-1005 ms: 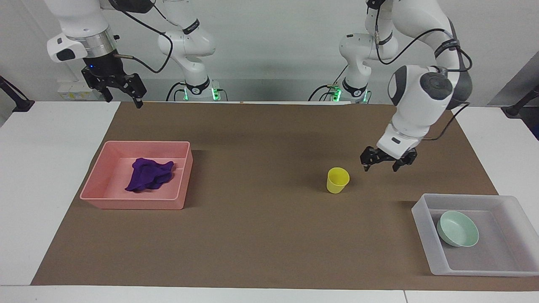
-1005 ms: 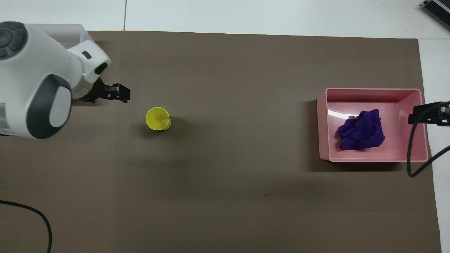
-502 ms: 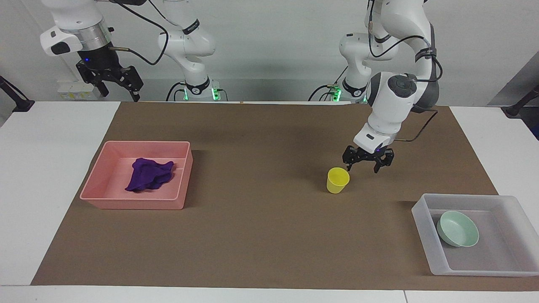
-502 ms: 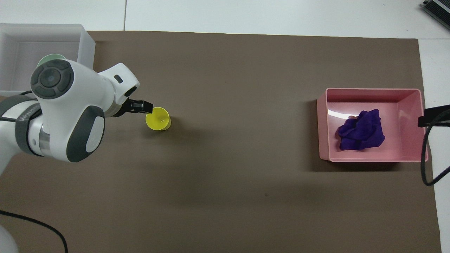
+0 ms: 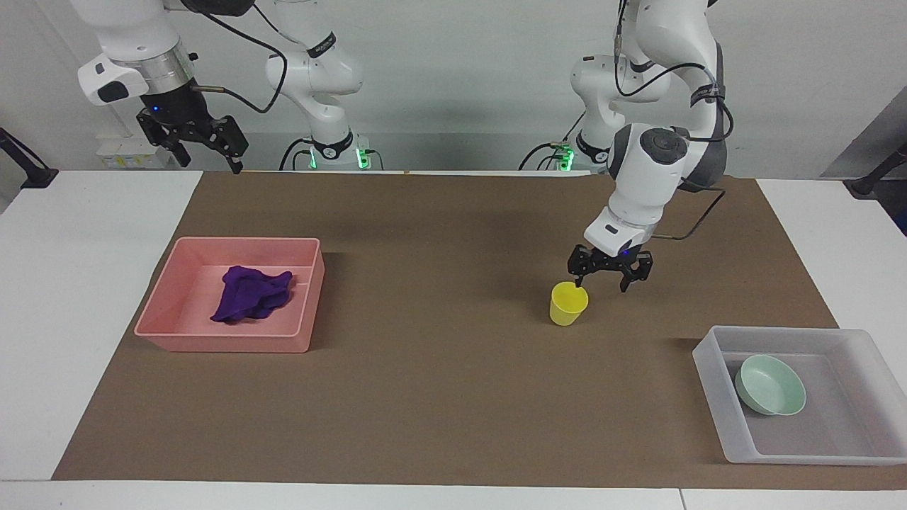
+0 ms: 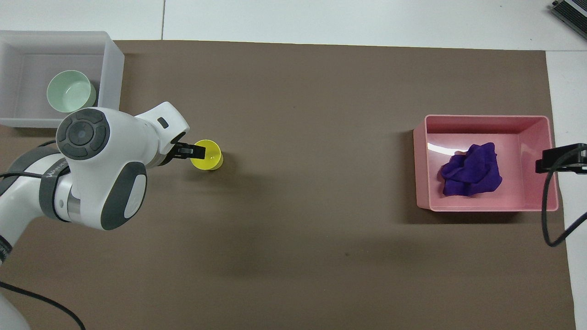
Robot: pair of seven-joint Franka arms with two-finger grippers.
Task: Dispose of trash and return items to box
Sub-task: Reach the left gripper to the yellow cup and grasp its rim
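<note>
Left tool (image 5: 602, 278) down low at the yellow cup (image 5: 568, 304), fingers spread wide, one fingertip (image 5: 579, 282) right at the cup's rim on the side toward the left arm's end, the other hanging clear over the brown mat (image 5: 439, 397). Nothing gripped. Seen from overhead, that same fingertip (image 6: 185, 151) overlapping the rim of the cup (image 6: 207, 155). Cup upright on the mat, mouth up, well apart from both containers.

Over at the left arm's end of the surface (image 5: 78, 283): frosted box (image 5: 716, 375), farther from the robots than the cup, with the mint-green bowl (image 5: 770, 385) sitting inside, open side up, close to the wall facing the middle of the mat.

At the right arm's end: pink bin (image 5: 283, 340) with the purple rag (image 5: 252, 293) crumpled inside, lying on the bin's floor.

Right tool (image 5: 205, 152) raised high at the right arm's end, waiting. Fingers parted, holding nothing. In the overhead view, only a sliver of it (image 6: 560, 158) showing at the edge, over the bin's end wall.
</note>
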